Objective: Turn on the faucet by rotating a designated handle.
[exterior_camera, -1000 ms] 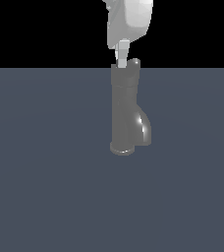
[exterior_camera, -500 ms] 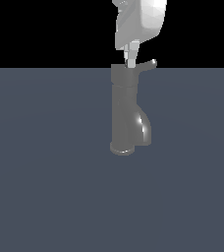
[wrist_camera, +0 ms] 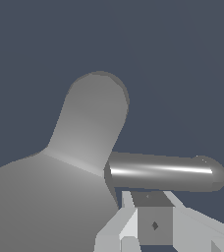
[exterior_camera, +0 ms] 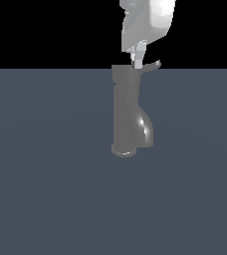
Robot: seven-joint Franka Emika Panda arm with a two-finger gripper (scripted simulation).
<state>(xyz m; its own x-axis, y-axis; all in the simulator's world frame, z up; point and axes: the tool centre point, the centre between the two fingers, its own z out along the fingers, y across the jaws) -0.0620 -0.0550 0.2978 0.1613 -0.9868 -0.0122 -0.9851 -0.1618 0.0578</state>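
One hand (exterior_camera: 139,63) sits at the handle (exterior_camera: 152,65) atop the faucet (exterior_camera: 127,112), can't tell if it's open/shut, so next you prob push the handle round.

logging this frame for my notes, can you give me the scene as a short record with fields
faucet: grey upright cylinder on a round base flange, standing on a flat dark grey surface
spout: short glossy curve, low on the exterior view's right
handle: thin lever sticking out of the cap toward the exterior view's right
gripper: white, above the cap, fingertip down beside the handle's root
grip state: cannot tell
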